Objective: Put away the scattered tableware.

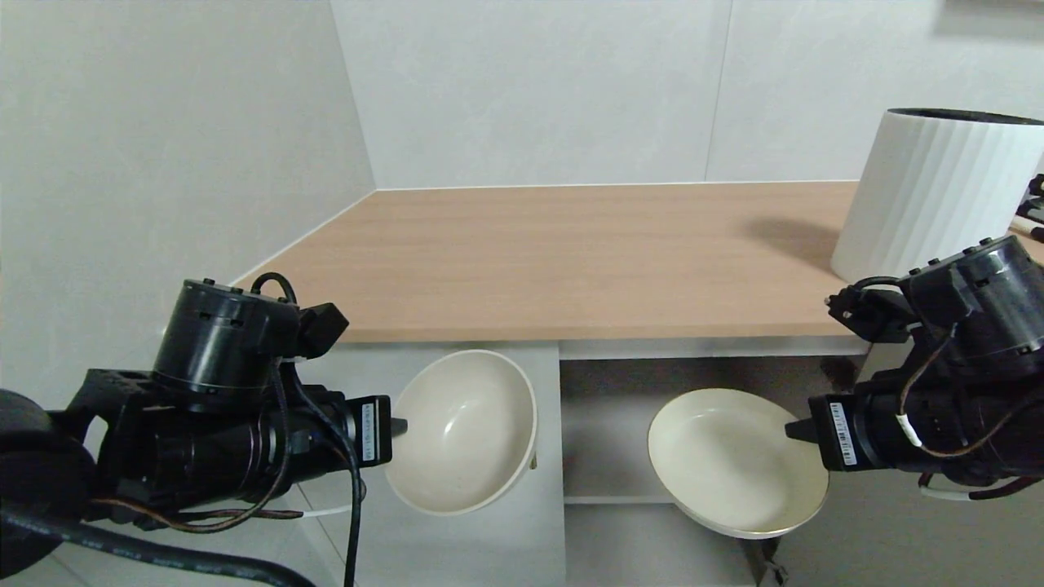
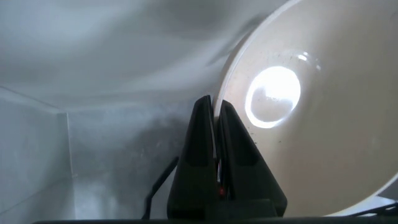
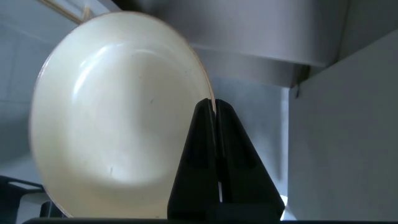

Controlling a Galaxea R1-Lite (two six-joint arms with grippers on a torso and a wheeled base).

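Left gripper [image 1: 398, 425] pinching bowl [image 1: 469, 428] rim, lower centre-left of frame. Right gripper [image 1: 793, 430] pinching shallow bowl [image 1: 734, 461] rim, lower right. Both pieces appearing stiff, glazed, slippery, breakable; rim-edge holds risking slip.

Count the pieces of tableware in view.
2. A bowl gripped by the left gripper, below the counter edge; a shallow bowl gripped by the right gripper, before the open shelf. Others may be hidden.
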